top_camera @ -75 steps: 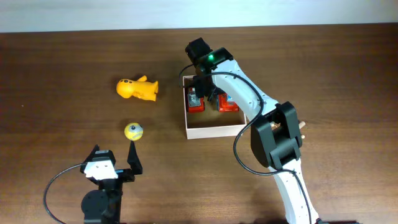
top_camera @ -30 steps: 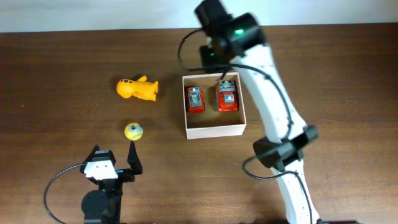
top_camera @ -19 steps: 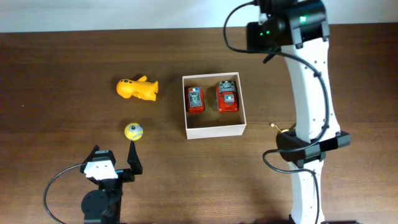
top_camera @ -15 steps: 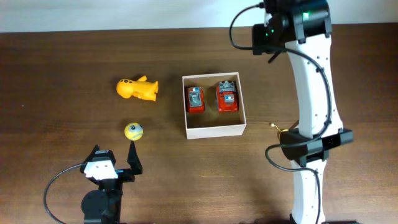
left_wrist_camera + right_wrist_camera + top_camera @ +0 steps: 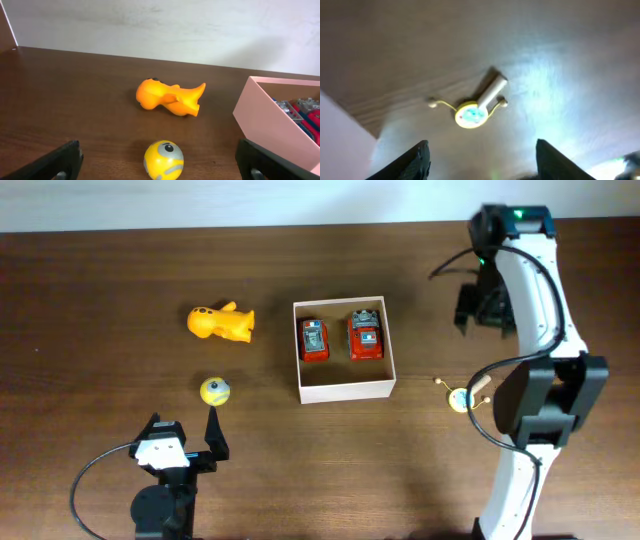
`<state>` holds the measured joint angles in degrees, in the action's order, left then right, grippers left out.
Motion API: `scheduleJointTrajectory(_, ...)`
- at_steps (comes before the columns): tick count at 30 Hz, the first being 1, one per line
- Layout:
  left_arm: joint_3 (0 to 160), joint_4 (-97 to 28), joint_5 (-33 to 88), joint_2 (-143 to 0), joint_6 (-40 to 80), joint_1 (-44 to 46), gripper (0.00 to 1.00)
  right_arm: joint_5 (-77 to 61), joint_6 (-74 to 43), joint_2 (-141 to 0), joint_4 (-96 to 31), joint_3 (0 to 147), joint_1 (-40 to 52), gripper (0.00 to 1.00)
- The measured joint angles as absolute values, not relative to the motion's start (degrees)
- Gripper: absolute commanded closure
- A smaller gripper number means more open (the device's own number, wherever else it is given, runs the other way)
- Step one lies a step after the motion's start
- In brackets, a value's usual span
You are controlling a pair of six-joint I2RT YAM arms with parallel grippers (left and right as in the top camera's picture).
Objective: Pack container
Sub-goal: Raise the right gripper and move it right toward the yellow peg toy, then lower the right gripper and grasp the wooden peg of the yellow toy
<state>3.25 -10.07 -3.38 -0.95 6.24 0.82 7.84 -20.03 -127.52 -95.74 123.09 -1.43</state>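
**Right arm swung off the box, now over the outlying toy**

Moved since the earlier views: my right gripper, then low over the box, now hangs well out to its right above the dark brown wooden table. Nothing else has shifted.

Item 1, the task's thing: small square open-topped container with thin white walls and a tan card floor, mid-table.
- Handling: I judge it light and thin-walled, apt to flex or slide if nudged. I would leave it where it stands. If it must be moved, I would pinch one wall near a corner.
- Contents: first red toy car and second red toy car, side by side in the back half. The front of the floor is bare.

Item 2: small yellow disc toy with a wooden peg, right of the container and apart from it. The right wrist view looks down on it. The right fingers stand apart with nothing between them.

Item 3: yellow ball with a grey eye, left of the container. An orange-yellow plastic creature lies on its side beyond it.

Item 4: left gripper, at the near edge, fingers spread wide and empty, facing the ball.
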Motion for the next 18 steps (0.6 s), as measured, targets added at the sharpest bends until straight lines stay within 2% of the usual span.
scheduleJointTrajectory(11,3.2,-10.1,-3.4,-1.0,6.2,0.8,0.01,5.0,-41.6,-127.1,-81.3,104.8,1.3,0.37)
scheduleJointTrajectory(18,3.2,-10.1,-3.4,-1.0,6.2,0.8,0.01,3.3,-49.2,-127.1,-76.9,96.2,1.8,0.37)
